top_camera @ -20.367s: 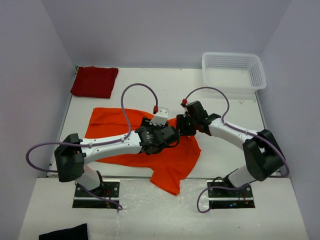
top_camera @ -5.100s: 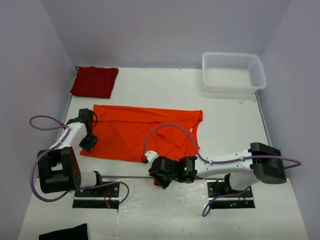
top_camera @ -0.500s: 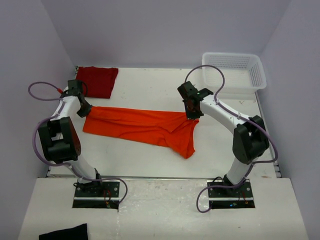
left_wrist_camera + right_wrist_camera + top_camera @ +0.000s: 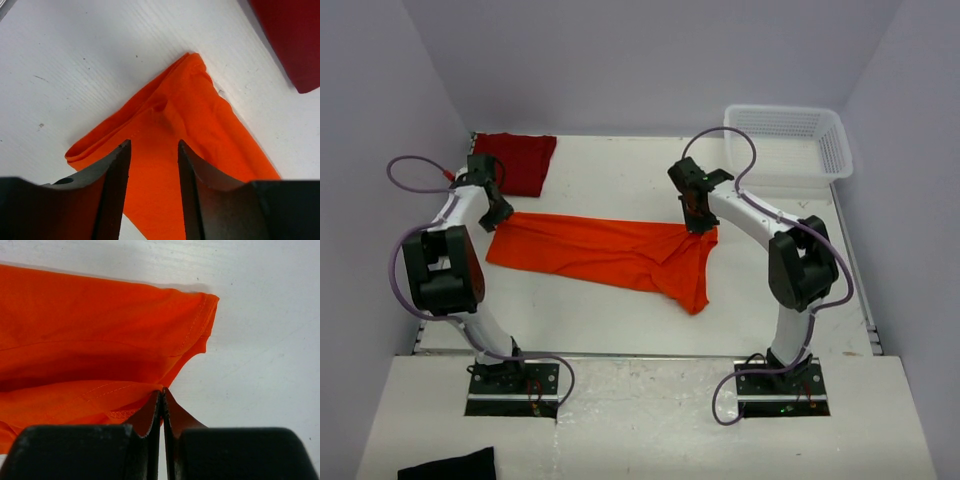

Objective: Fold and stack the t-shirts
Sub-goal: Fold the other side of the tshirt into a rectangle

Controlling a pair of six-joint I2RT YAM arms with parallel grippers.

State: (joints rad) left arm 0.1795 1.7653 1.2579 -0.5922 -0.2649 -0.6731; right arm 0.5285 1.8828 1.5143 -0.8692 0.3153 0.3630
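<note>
Basket [image 4: 835, 150] sits well clear; crimson t-shirt [image 4: 517, 162] lies near the left end effector [image 4: 152, 146], fingers apart over the orange t-shirt [image 4: 600, 252]; right end effector [image 4: 162, 391] pinches its edge.

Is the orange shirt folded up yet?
Partly folded. The orange shirt lies doubled over into a long strip; two layers show at its corner in the left wrist view.

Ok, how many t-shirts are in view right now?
2. The orange t-shirt lies stretched across the middle of the table; the dark red t-shirt sits folded in the far left corner. I see no others.
</note>
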